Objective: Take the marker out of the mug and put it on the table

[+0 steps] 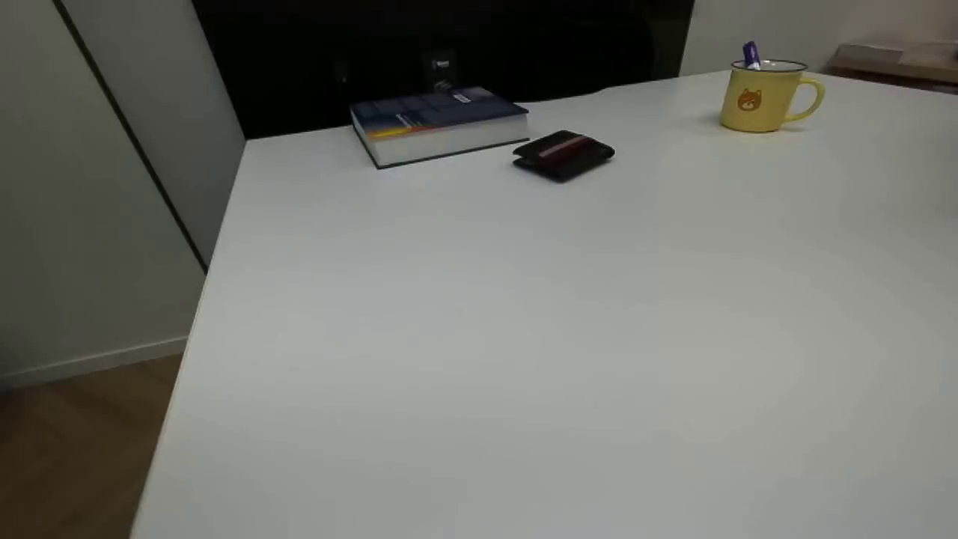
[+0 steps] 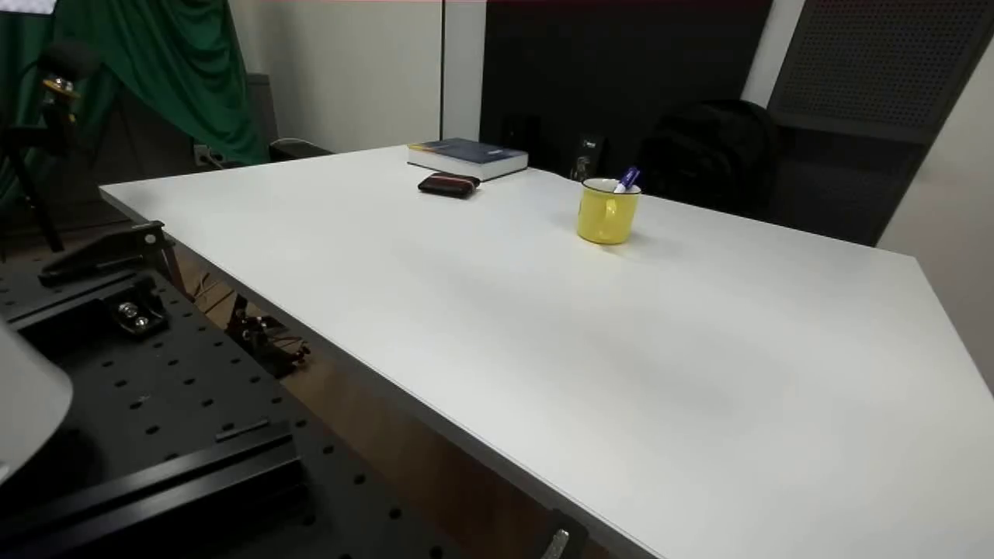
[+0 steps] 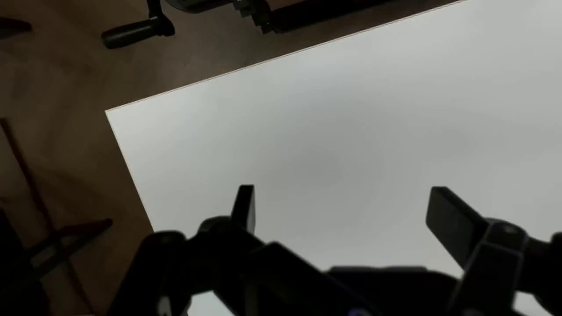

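Observation:
The yellow mug stands upright on the white table, and it shows in both exterior views. The marker leans inside the mug, with its blue-purple end sticking up above the rim; it also shows in an exterior view. Its lower part is hidden in the mug. My gripper shows only in the wrist view. Its two black fingers are wide apart with nothing between them. It points at the bare table near a corner. The mug and marker are out of the wrist view.
A thick dark blue book lies at the table's far edge. A black wallet with a red stripe lies near the book. A black backpack is behind the table. A black perforated base plate stands beside the table edge.

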